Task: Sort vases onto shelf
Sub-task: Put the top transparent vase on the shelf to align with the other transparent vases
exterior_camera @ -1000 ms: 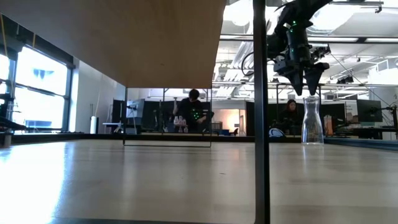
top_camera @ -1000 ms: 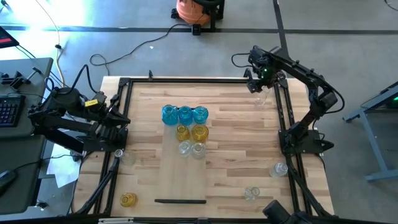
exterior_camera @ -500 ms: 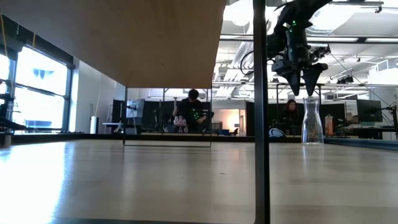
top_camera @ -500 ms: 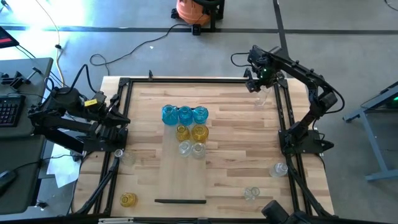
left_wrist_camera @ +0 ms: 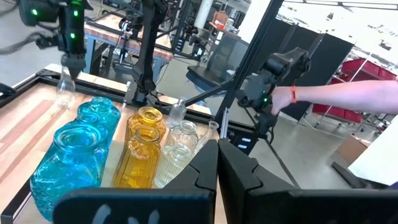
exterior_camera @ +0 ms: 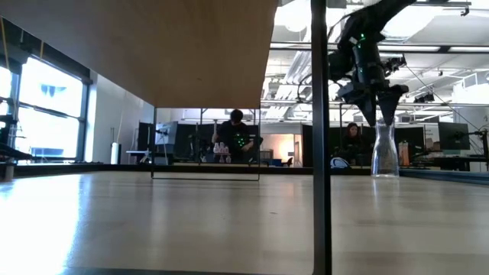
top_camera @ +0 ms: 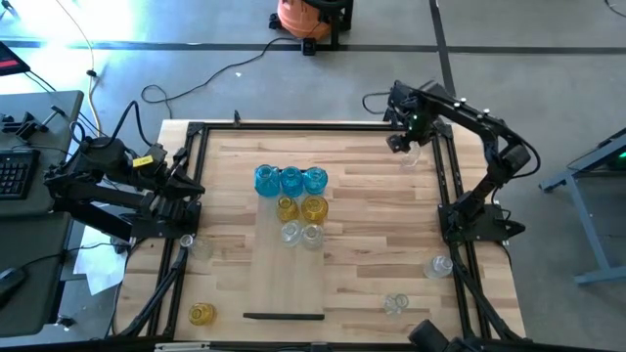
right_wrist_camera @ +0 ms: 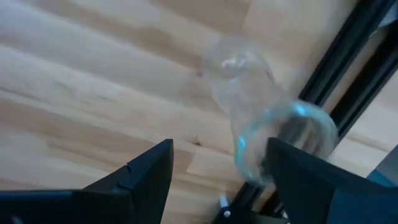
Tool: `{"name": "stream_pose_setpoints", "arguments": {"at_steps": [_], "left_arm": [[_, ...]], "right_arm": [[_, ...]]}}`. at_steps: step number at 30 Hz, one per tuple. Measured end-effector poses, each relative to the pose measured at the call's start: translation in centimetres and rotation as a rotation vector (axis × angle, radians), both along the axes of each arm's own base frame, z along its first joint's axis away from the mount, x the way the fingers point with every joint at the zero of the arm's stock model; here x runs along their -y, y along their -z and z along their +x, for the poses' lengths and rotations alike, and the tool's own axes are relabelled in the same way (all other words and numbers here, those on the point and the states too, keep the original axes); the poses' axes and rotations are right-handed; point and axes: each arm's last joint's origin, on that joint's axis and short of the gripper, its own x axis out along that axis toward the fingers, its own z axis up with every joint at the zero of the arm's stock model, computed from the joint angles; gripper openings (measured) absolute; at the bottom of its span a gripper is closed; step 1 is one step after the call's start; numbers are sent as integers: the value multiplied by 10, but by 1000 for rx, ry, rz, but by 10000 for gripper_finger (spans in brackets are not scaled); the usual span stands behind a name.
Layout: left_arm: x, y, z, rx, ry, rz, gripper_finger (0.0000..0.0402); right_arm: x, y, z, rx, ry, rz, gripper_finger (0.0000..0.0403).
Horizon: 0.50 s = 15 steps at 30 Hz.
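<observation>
Jaws of your right gripper (top_camera: 403, 140) stand spread wide and empty, hanging at the mouth of the clear vase (top_camera: 410, 153) at the far right of the desk (top_camera: 372, 235), right beside the dark frame rail (top_camera: 442, 176). Low view shows the fingertips at the vase's mouth, slightly below its rim. Left gripper (left_wrist_camera: 217, 163) is clenched on nothing, parked at the left edge of the desk.

Handling call: this vase looks like thin glass, light, stiff, smooth and slick. It is tall with a narrow neck, so it probably tips easily if you bump the rim on the way down. Best hold looks like the neck or upper shoulder, jaws on both sides, squeezed gently; too hard risks a crack, too soft and it may slide out. The rail next to it leaves little room on that side, so watch the outer finger.

Shelf (top_camera: 293, 264) lies mid-desk, a pale panel. Already on it: three blue vases (top_camera: 290, 181) in the farthest row, two yellow vases (top_camera: 301, 208) nearer, two clear ones (top_camera: 301, 234) nearest. Loose ones remain: a clear pair (top_camera: 419, 284) near right, a yellow vase (top_camera: 201, 313) near left, and a clear one (top_camera: 193, 244) by the left rail.

A person's arm (left_wrist_camera: 336, 96) shows beyond the desk in the left wrist view.
</observation>
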Motion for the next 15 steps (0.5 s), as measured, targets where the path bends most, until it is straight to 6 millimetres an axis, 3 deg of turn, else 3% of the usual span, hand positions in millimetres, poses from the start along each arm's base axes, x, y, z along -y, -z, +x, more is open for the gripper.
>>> {"name": "stream_pose_setpoints", "arguments": {"at_steps": [11, 15], "left_arm": [[0, 0, 0, -3, -2, -15, 0], [0, -1, 0, 5, -4, -19, 0]], "right_arm": [[-12, 36, 0, -38, -45, 34, 241], [-15, 40, -3, -65, -65, 40, 213]]}}
